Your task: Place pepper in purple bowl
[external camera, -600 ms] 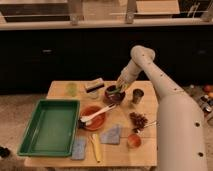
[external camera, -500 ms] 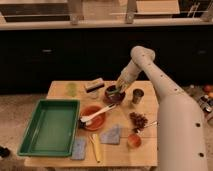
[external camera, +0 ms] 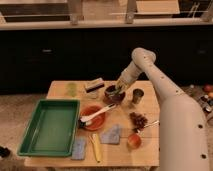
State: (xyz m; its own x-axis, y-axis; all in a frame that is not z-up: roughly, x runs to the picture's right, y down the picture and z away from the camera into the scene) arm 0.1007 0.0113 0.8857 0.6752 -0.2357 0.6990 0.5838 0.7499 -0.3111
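Almost nothing had changed since a moment before. The arm (external camera: 150,75) was bent the same way, and the gripper (external camera: 118,89) stayed low over the purple bowl (external camera: 114,99), at the back of the bench (external camera: 150,107). Nothing else on the bench had moved either.

A small green-yellow blob, most likely the pepper (external camera: 116,90), sat right at the tip of the gripper, just at the top of the purple bowl. I could not tell if the jaws were open, closed, or gripping the pepper. I also could not tell if the pepper was touching the bowl or hanging a bit above it.

Since nothing had moved, I think the arm was pausing at the drop spot. The carrying looked done. The last step would be to let go and lift away, if that was not done yet. The task looked nearly finished.

The pepper was too small and too hidden by the gripper to show which way it pointed. I could not pick out its long side or its stem end.
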